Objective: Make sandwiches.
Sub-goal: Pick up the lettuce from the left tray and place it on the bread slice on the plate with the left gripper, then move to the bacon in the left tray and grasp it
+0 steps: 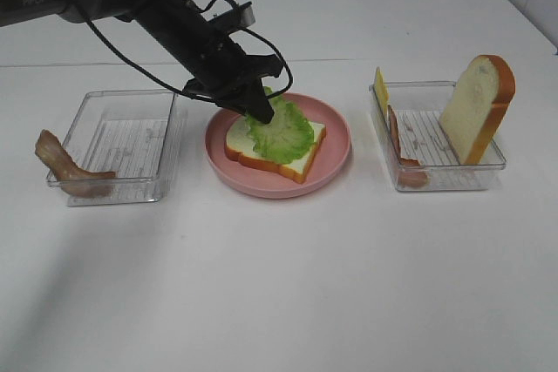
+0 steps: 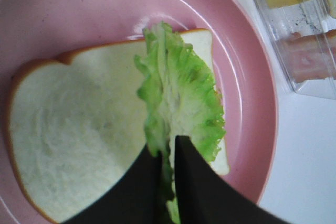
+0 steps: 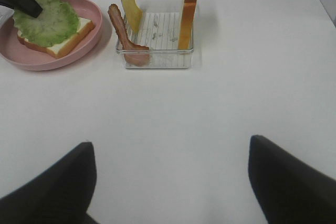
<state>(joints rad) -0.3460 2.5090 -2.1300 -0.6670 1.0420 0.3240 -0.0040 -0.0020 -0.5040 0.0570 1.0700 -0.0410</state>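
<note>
A white bread slice (image 1: 301, 161) with orange-brown crust lies flat on the round pink plate (image 1: 279, 186). A green lettuce leaf (image 1: 283, 132) rests on it. My left gripper (image 1: 260, 111) reaches down from the upper left and is shut on the leaf's edge. The left wrist view shows the lettuce (image 2: 184, 93) pinched in the narrow gap between the dark fingers (image 2: 202, 187), over the bread (image 2: 73, 140). My right gripper (image 3: 170, 145) is open over bare table, nothing between its fingers, and is out of the high view.
The right clear tray (image 1: 436, 172) holds an upright bread slice (image 1: 478, 106), a yellow cheese slice (image 1: 381, 90) and a bacon strip (image 1: 398, 138). On the left clear tray (image 1: 122, 141), another bacon strip (image 1: 63, 165) hangs over the outer edge.
</note>
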